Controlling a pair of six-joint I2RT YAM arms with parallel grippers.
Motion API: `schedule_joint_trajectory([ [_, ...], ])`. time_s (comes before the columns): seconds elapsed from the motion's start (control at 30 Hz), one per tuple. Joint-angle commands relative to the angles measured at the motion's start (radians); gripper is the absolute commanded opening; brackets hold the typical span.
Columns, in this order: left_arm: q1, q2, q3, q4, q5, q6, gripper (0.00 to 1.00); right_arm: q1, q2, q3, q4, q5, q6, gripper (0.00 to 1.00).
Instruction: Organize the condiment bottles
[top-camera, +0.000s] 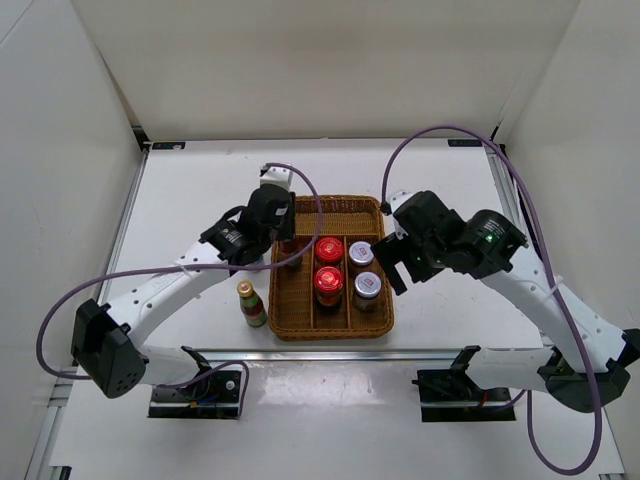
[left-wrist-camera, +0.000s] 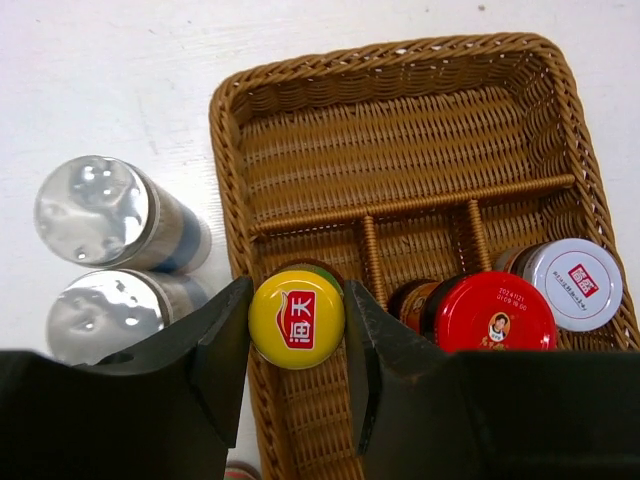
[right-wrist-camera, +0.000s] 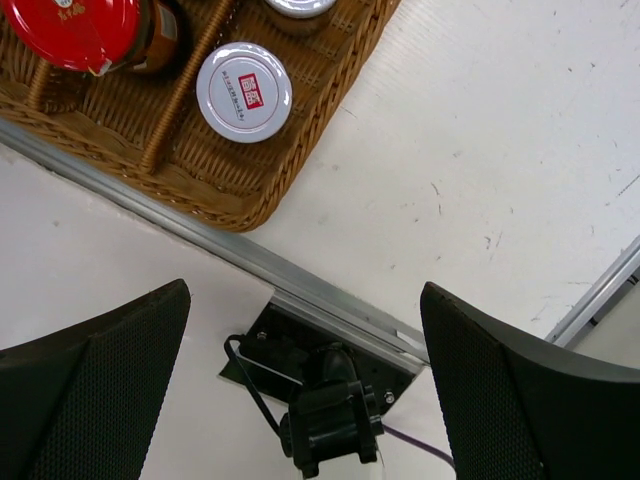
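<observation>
Left pincer (left-wrist-camera: 296, 312) clamps the yellow-capped bottle (left-wrist-camera: 296, 322) between its fingers at the wicker tray (left-wrist-camera: 400, 150) edge, with silver-capped bottles (left-wrist-camera: 97, 210) just outside its left finger. Right pincer (right-wrist-camera: 305, 290) gapes wide, grey-lidded jar (right-wrist-camera: 244, 92) ahead.

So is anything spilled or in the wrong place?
Nothing is spilled or tipped. Three bottles stand outside the wicker tray, by its left side: two silver-capped bottles and one yellow-capped bottle.

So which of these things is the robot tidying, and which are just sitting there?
Tidying: two red-lidded jars, two grey-lidded jars, two silver-capped bottles, a yellow-capped bottle in the left gripper, a second yellow-capped bottle standing alone.
Just there: wicker tray, purple cables, metal rail.
</observation>
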Motion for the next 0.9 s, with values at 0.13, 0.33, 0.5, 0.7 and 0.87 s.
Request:
schedule_joint_trajectory([
  [0.13,-0.042,0.034,-0.017,0.184,-0.052,-0.036,0.11,-0.002,-0.038,0.090,-0.100,0.033,0.002,0.99],
  [0.33,-0.060,0.066,-0.036,0.166,-0.105,-0.059,0.29,-0.002,-0.047,0.116,-0.145,0.042,-0.008,0.99],
  [0.5,-0.060,0.076,0.021,0.109,-0.115,-0.059,0.94,-0.002,-0.034,0.116,-0.145,0.062,-0.047,0.99],
  [0.7,-0.060,0.076,0.208,-0.031,-0.135,0.010,1.00,-0.002,0.058,0.156,-0.071,0.071,-0.139,0.99],
  [0.87,-0.060,0.022,0.300,-0.150,-0.167,0.034,1.00,-0.048,0.128,0.141,-0.005,0.082,-0.091,0.99],
])
